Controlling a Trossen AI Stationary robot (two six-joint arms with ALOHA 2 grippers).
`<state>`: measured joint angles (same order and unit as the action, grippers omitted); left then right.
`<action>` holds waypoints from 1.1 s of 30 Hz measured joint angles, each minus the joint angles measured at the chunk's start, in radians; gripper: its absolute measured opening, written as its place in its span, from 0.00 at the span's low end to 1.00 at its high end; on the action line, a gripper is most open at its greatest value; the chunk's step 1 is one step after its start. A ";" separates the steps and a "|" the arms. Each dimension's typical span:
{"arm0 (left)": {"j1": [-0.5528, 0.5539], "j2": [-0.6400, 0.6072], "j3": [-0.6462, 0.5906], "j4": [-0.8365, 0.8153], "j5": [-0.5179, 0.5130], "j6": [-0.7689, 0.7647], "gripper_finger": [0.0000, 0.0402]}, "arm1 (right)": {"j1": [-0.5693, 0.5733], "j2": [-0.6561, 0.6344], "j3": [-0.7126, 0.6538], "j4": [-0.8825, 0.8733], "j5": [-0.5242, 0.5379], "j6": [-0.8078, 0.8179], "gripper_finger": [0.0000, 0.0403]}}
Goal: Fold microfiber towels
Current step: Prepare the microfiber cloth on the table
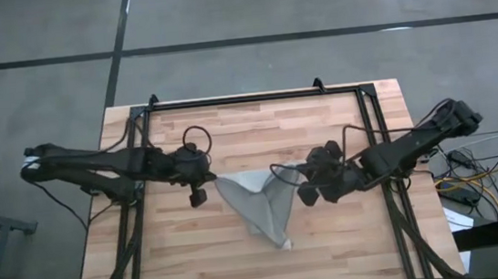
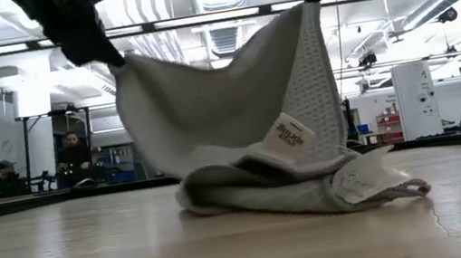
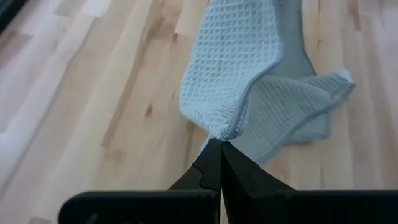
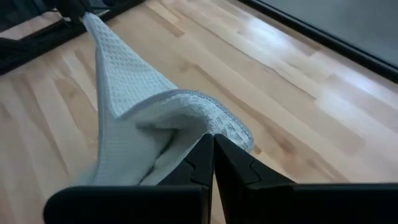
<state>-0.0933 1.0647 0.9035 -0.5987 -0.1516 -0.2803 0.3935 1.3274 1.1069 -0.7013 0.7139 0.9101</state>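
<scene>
The microfiber towel (image 1: 262, 202) is partly raised above the wooden table (image 1: 206, 263), near the table's centre, suspended by two corners with its lower portion bunched on the wood. The left gripper (image 1: 205, 181) is at the towel's left upper corner, its fingers (image 3: 208, 167) pressed fully together on the cloth edge. The right gripper (image 1: 301, 182) is at the towel's right upper corner, fingers (image 4: 202, 158) likewise closed tight on a folded section of hem. Between the two grippers the towel sags in a shallow curve; from there it narrows toward the table's near edge, ending in a crumpled point on the surface. In the low view the hanging panel shows a waffle weave, and a small white tag (image 2: 288, 133) sits on the towel's right half, just above the bunched folds resting on the table. Beyond the table's far edge, two people (image 2: 74, 157) are seated in the room.
</scene>
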 joint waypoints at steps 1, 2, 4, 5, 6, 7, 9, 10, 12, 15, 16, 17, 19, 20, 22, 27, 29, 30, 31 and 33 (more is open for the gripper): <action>0.000 -0.001 0.026 -0.037 -0.001 0.003 0.00 | 0.000 -0.011 0.000 0.000 0.000 -0.002 0.02; 0.000 -0.002 0.053 -0.077 -0.006 0.006 0.00 | 0.000 -0.022 0.000 -0.001 -0.001 -0.008 0.02; 0.000 -0.002 0.108 -0.159 -0.013 0.007 0.00 | 0.000 -0.041 0.000 0.001 0.000 -0.023 0.02; 0.000 -0.002 0.133 -0.188 -0.023 0.007 0.00 | 0.001 -0.052 0.000 0.000 0.004 -0.034 0.02; 0.000 -0.002 0.157 -0.214 -0.032 0.008 0.00 | 0.001 -0.061 0.000 0.001 0.013 -0.052 0.02; 0.000 -0.002 0.180 -0.238 -0.037 0.008 0.00 | 0.001 -0.069 0.000 0.005 0.017 -0.075 0.02; 0.000 -0.002 0.222 -0.273 -0.040 0.011 0.00 | 0.001 -0.091 0.000 0.009 0.019 -0.110 0.02; 0.000 -0.002 0.241 -0.283 -0.040 0.017 0.00 | 0.001 -0.102 0.000 0.009 0.018 -0.119 0.02; 0.000 -0.002 0.274 -0.298 -0.040 0.022 0.00 | 0.001 -0.124 0.000 0.010 0.016 -0.125 0.02; 0.000 -0.002 0.310 -0.324 -0.028 0.021 0.00 | 0.002 -0.150 0.000 0.018 0.015 -0.134 0.02; 0.000 -0.002 0.318 -0.331 -0.025 0.021 0.00 | 0.003 -0.158 0.000 0.030 0.014 -0.153 0.02; 0.000 -0.002 0.324 -0.341 -0.022 0.021 0.00 | 0.007 -0.166 0.000 0.045 0.013 -0.178 0.02; 0.000 -0.001 0.331 -0.356 -0.012 0.020 0.00 | 0.010 -0.181 0.000 0.089 0.011 -0.236 0.02; 0.000 -0.001 0.334 -0.360 -0.003 0.020 0.00 | 0.010 -0.187 0.000 0.115 0.011 -0.262 0.02; 0.000 -0.001 0.334 -0.362 0.017 0.017 0.00 | 0.010 -0.201 0.000 0.157 0.000 -0.304 0.02; -0.002 -0.001 0.334 -0.362 0.069 -0.015 0.00 | 0.010 -0.227 0.000 0.196 0.000 -0.342 0.02; -0.002 -0.001 0.334 -0.362 0.086 -0.031 0.00 | 0.010 -0.235 0.000 0.190 0.000 -0.342 0.02; -0.002 -0.001 0.334 -0.362 0.087 -0.036 0.00 | 0.010 -0.239 0.000 0.189 -0.005 -0.343 0.02; -0.003 -0.001 0.334 -0.362 0.091 -0.037 0.00 | 0.010 -0.242 0.000 0.189 -0.010 -0.345 0.02; -0.003 -0.001 0.334 -0.362 0.127 -0.037 0.00 | 0.011 -0.250 0.000 0.185 -0.017 -0.346 0.02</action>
<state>-0.0959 1.0634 1.2377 -0.9604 -0.0249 -0.3170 0.4040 1.0778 1.1069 -0.5160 0.6974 0.5640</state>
